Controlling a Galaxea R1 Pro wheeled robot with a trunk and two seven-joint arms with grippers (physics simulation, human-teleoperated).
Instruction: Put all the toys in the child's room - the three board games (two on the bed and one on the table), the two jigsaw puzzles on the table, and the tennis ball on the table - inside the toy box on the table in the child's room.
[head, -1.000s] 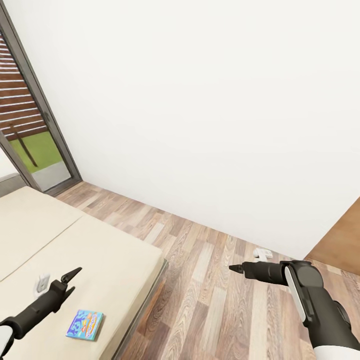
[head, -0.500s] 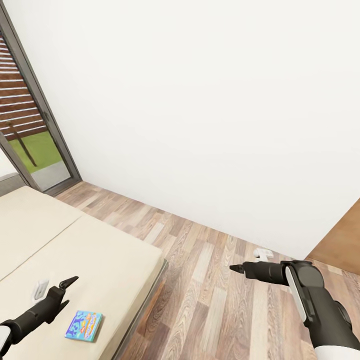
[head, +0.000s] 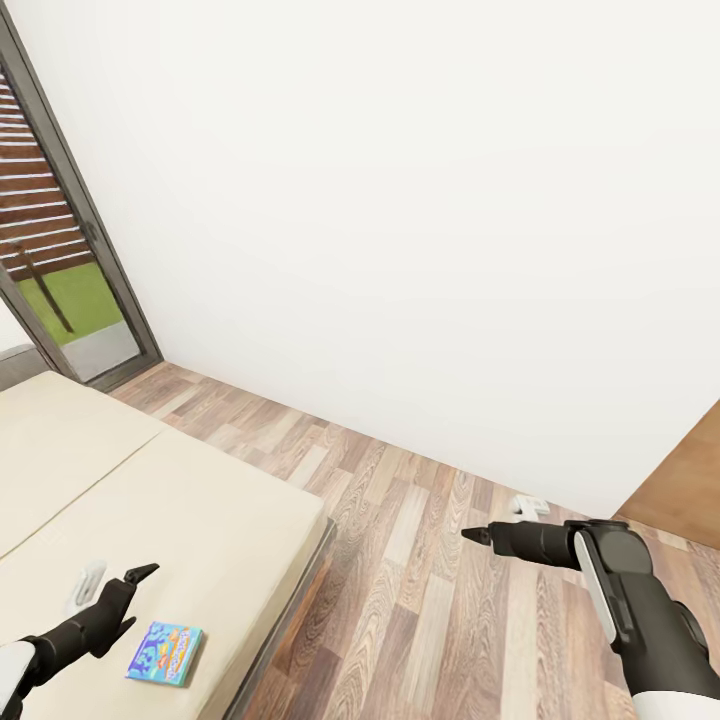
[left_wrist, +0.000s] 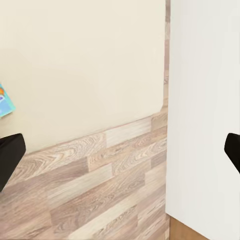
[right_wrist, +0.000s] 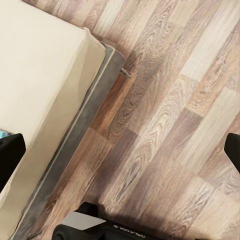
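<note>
Item: light blue board game, flat on the cream bed near its edge; not yet collected.
Left end effector: fingers apart, empty, poised over the bed just beside the game, not touching it.
Right end effector: held out over the wood floor; tips looked together in the head view, yet the wrist view showed them wide apart, so state could not be told.
Small white object: on the bed, unidentified.
Progress: by judgement, this game remained to be gripped and carried to the toy box.
</note>
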